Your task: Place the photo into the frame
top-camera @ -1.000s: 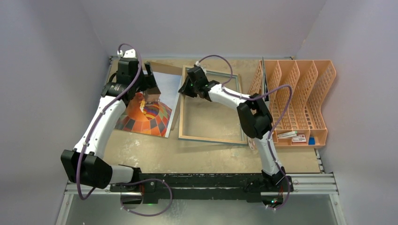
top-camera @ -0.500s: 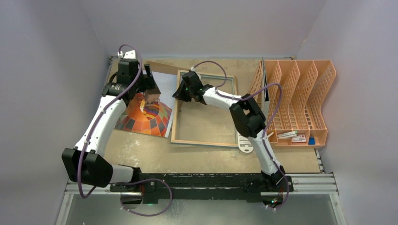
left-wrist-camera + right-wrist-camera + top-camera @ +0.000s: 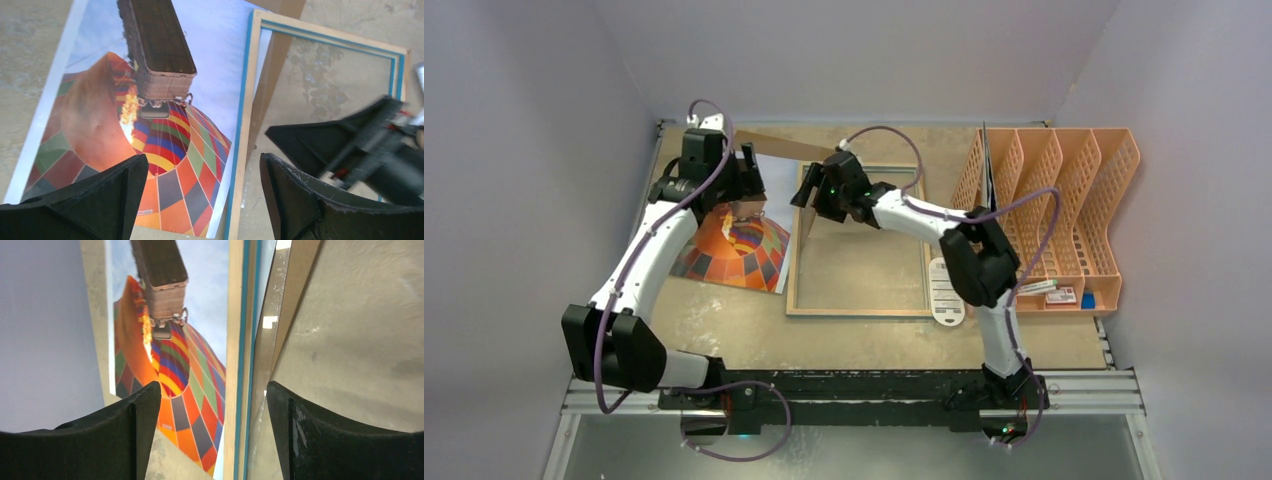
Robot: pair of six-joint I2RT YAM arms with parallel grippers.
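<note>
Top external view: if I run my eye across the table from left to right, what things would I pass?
photo → frame → white printed card → orange file rack

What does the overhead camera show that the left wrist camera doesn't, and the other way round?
Only the overhead view: both whole arms, the orange file rack on the right, and a white card just right of the frame.
Only the left wrist view: close detail of the balloon's brown basket and burner flame, seen past the left gripper, which is open.
Both: the photo lying face up, the frame alongside it, and the right gripper at the frame's left edge.
</note>
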